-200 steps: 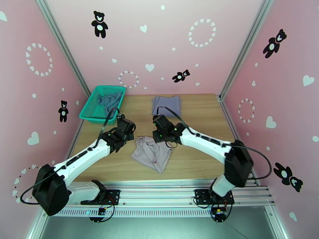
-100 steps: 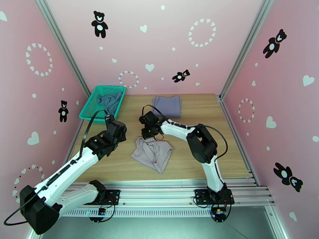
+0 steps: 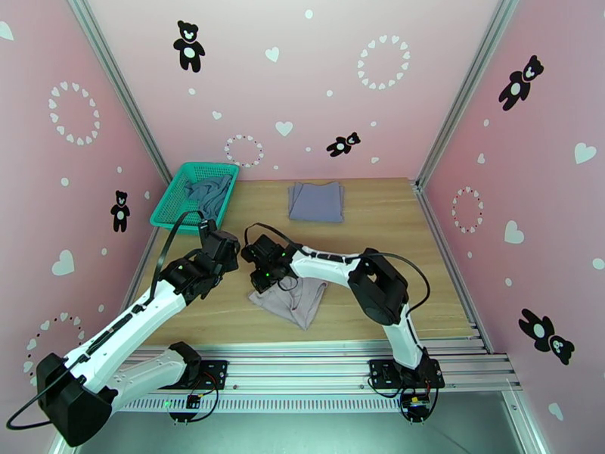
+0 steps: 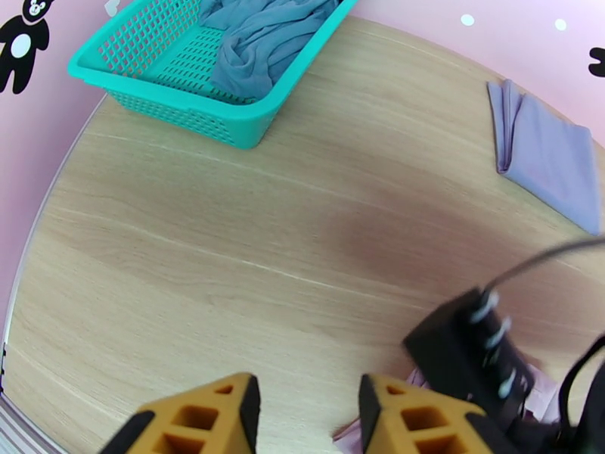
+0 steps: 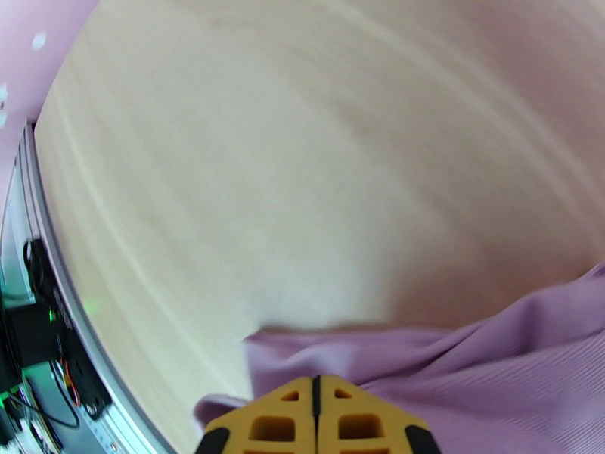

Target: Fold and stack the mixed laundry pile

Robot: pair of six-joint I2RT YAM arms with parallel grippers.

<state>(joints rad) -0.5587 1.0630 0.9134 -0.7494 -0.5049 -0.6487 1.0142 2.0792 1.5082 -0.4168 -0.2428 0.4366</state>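
A: Right gripper (image 3: 262,278) (image 5: 316,380) has swung across to the left side of the pale mauve garment (image 3: 299,300) and is now closed, fingers together, on that cloth's edge. A second ago it stood over the garment's right side.

B: Meaning?

A: Judged: a fold is starting, the edge being drawn over. The garment lies mid-desk (image 3: 378,236), looking much the same as before.

B: Left gripper (image 4: 306,395)?

A: Half open, empty, pulled back to the left and hovering.

B: Others?

A: Grey-lavender garment (image 3: 316,202) lies folded at the far edge. Grey-blue garment (image 3: 210,192) sits in the basket (image 3: 178,225), untouched.

B: Unclear?

A: The right arm covers the pinch point from above. The wrist view is blurred, so how much cloth is caught cannot be told.
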